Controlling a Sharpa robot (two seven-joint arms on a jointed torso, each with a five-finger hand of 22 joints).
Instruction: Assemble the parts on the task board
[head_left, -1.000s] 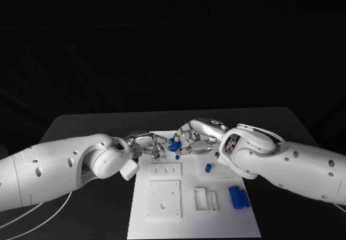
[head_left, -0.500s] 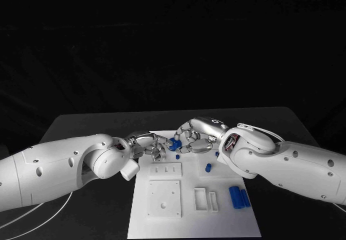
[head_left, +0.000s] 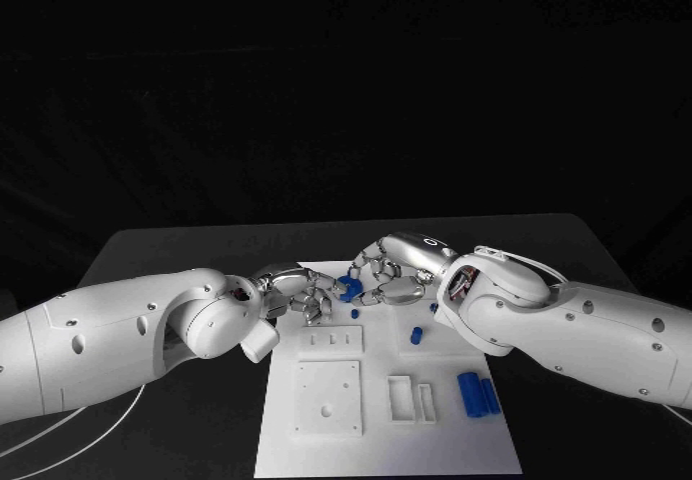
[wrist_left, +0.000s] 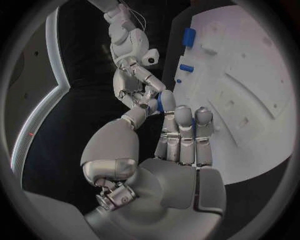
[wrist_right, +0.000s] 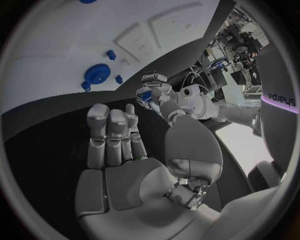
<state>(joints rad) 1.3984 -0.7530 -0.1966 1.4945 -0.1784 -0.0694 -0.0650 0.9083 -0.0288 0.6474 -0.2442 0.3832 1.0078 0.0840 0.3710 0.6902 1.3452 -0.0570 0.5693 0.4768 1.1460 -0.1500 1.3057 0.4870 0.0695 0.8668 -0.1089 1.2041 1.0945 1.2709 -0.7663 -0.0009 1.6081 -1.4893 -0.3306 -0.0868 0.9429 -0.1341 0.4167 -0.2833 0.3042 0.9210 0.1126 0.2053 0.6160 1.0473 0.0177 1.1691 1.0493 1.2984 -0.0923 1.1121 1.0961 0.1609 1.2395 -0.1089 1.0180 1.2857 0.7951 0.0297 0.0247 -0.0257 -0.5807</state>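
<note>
Since a second ago my left hand and right hand both pinch the blue part, barely shifted, handover unfinished.

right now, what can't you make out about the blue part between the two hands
1. Head view: the blue part is partly covered by the fingers of the left hand and right hand, so its shape is unclear.
2. Left wrist view: too small to tell whether the right hand also touches it.
3. Head view: both hands hide the far end of the task board.
</note>
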